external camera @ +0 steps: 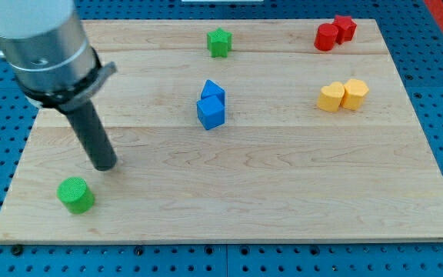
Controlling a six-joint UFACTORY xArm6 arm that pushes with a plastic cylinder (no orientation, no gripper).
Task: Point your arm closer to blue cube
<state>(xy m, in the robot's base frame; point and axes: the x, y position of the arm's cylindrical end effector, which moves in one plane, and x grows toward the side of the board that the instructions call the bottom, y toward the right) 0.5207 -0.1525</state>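
Note:
The blue cube (211, 113) sits near the middle of the wooden board (283, 177), touching a second blue block (213, 91) of a wedge-like shape just above it. My tip (105, 165) rests on the board at the view's left, well to the left of and below the blue cube. A green cylinder (75, 195) lies just below-left of my tip, apart from it.
A green star-like block (219, 42) lies at the view's top centre. Two red blocks (334, 33) touch each other at the top right. Two yellow blocks (342, 95) touch each other at the right. Blue pegboard surrounds the board.

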